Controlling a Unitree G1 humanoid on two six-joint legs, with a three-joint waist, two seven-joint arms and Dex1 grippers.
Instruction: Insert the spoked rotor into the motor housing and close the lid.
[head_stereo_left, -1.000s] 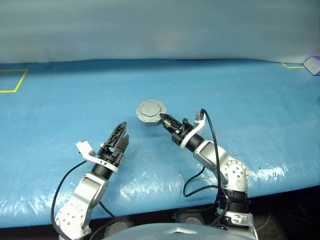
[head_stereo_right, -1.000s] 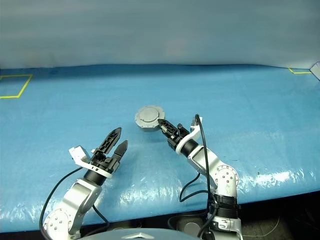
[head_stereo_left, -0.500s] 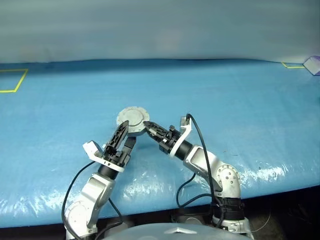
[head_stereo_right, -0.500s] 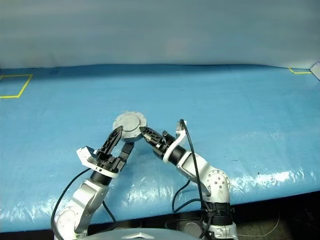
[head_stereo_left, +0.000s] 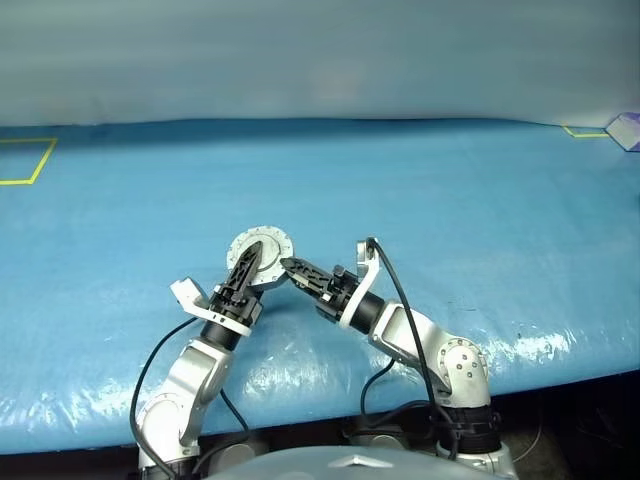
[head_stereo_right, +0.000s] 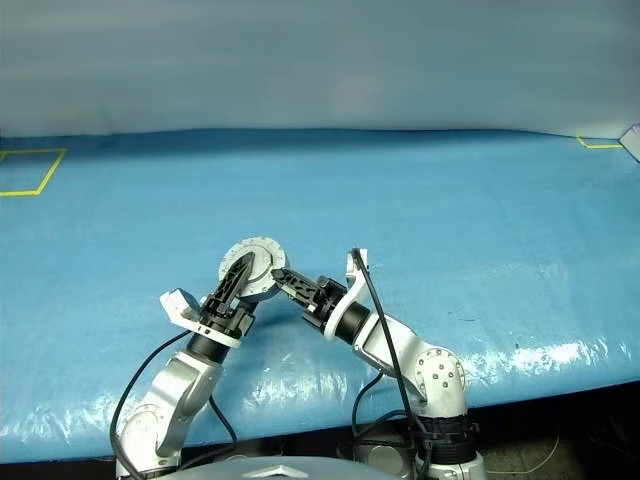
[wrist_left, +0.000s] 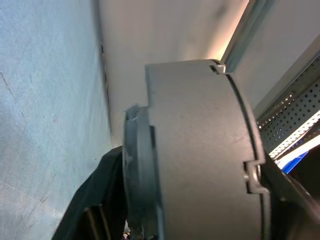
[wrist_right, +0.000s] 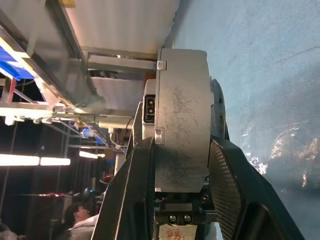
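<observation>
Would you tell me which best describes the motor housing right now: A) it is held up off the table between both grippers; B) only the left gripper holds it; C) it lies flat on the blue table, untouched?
A: the motor housing is held roughly flat above the blue table, the right gripper clamping its rim and the left gripper on its other side.

One round silver-grey metal motor housing (head_stereo_left: 259, 251), one blue plastic-covered counter (head_stereo_left: 450, 210), two black two-fingered claws: left claw (head_stereo_left: 247, 272), right claw (head_stereo_left: 296, 271). Two yellow tape corner marks (head_stereo_left: 25, 160).
</observation>
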